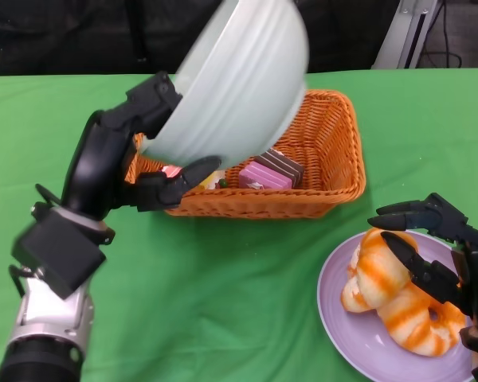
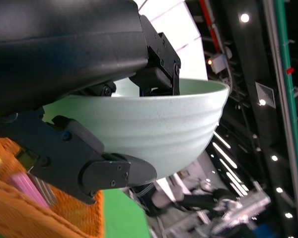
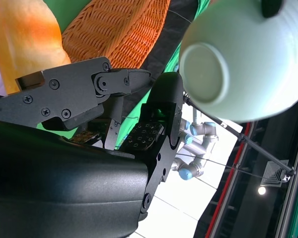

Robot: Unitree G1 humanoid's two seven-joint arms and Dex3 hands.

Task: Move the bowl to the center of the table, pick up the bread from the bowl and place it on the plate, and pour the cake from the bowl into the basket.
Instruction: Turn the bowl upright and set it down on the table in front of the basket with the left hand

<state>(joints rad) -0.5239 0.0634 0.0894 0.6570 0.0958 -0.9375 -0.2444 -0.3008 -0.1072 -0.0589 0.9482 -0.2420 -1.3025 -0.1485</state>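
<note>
first, at the left of the head view, the robot's silver left forearm rises from the lower left corner and leans inward toward the middle of the green table [image 1: 223, 310]. its black left hand [image 1: 135, 151] is raised above the table and grips a pale green ribbed ceramic bowl [image 1: 239, 79]. the fingers are closed on the bowl's rim: some press on the upper edge, and one curls under the lower edge. the left wrist view shows the same clamp, with fingers above and below the bowl's wall [image 2: 159, 129].

the bowl is tilted steeply, its rim side turned left toward the hand, its round base pointing right. it hangs over the left part of an orange woven wicker basket [image 1: 334, 159], which sits on the table near the far edge. inside the basket, just below the bowl's lower rim, lie pink and brown striped cake slices [image 1: 267, 171]; a smaller bit of pink and yellow shows further left, partly hidden by the fingers.

further right, near the front right corner, a round lilac plate [image 1: 342, 310] rests on the table. on it lies a golden, orange-glazed twisted bread [image 1: 390, 294].

at the far right, the black right hand [image 1: 434, 247] comes in from the lower right edge. its fingers are spread apart and hold nothing; they reach leftward above the plate and the bread. whether any fingertip touches the bread cannot be told. the right wrist view shows fingers apart, with the bread [image 3: 20, 34], the basket [image 3: 119, 29] and the raised bowl [image 3: 243, 59] beyond them.
</note>
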